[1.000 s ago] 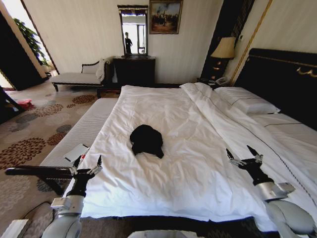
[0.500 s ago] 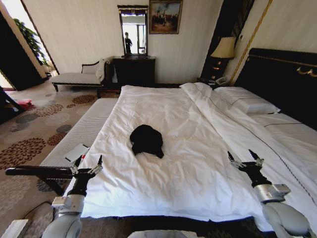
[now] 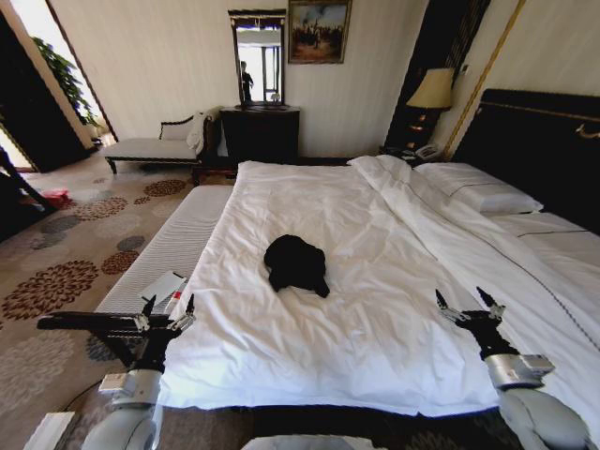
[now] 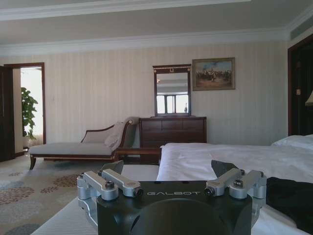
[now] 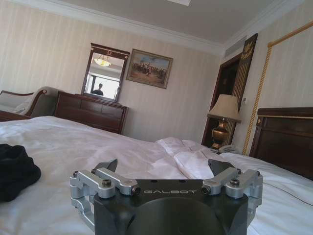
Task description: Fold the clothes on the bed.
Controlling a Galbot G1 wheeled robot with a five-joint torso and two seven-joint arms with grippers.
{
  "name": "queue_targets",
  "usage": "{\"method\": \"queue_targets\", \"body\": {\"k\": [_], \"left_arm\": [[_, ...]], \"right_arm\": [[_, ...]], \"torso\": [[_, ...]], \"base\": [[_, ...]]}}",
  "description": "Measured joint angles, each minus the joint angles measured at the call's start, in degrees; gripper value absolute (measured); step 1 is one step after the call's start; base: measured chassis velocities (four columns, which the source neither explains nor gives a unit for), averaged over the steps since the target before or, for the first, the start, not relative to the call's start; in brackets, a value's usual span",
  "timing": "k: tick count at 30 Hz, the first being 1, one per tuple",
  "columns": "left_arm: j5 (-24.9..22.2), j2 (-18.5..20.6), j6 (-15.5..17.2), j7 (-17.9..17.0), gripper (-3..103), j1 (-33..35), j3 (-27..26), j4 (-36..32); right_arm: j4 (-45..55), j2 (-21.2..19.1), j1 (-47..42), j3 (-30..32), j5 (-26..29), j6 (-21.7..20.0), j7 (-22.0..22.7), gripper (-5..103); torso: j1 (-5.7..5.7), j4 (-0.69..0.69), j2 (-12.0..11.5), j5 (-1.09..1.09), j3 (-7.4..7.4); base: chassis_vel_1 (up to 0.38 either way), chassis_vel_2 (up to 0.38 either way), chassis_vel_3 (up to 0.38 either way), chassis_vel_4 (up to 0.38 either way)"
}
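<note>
One black top (image 3: 297, 263) lies bunched on my one bed (image 3: 309, 202), ahead between two spread claws: left gripper (image 3: 164, 316) and right gripper (image 3: 471, 308), both empty.

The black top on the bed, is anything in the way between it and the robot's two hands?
Nothing visible. The black top lies alone on the white duvet. Bare duvet separates it from the open left gripper and the open right gripper.

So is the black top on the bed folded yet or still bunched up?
Bunched up: the black top lies in a lumpy, uneven heap on the white duvet.
</note>
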Motion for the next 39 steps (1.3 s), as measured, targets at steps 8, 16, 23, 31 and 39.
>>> {"method": "queue_targets", "body": {"k": [8, 16, 23, 31, 39], "left_arm": [[0.1, 0.1, -0.1, 0.0, 100, -0.1, 0.1, -0.2], [0.2, 0.1, 0.0, 0.0, 100, -0.2, 0.1, -0.2], [0.3, 0.0, 0.0, 0.0, 100, -0.3, 0.2, -0.2], [0.3, 0.2, 0.2, -0.1, 100, -0.8, 0.5, -0.1], [0.4, 0.3, 0.3, -0.2, 100, -1.0, 0.6, 0.0]], "right_arm": [[-0.3, 0.6, -0.3, 0.2, 0.0, 0.5, -0.1, 100], [-0.8, 0.8, 0.1, 0.2, 0.1, 0.9, 0.0, 100], [-1.1, 0.8, 0.1, 0.3, -0.2, 0.9, -0.1, 100], [-1.1, 0.9, 0.2, 0.2, -0.3, 0.9, 0.1, 100], [-0.8, 0.8, 0.5, 0.2, -0.6, 0.9, 1.4, 100]], "torso": [[-0.01, 0.00, 0.0, -0.02, -0.01], [0.06, 0.01, 0.0, 0.04, 0.03], [-0.02, 0.01, 0.0, 0.01, 0.00], [-0.02, 0.01, 0.0, 0.03, 0.00], [0.07, 0.01, 0.0, 0.02, 0.03]], "base": [[0.078, 0.195, -0.058, -0.192], [-0.090, 0.094, 0.095, -0.074], [-0.014, 0.005, 0.019, -0.003], [-0.028, 0.023, 0.036, -0.022], [-0.128, 0.116, 0.126, -0.126]]}}
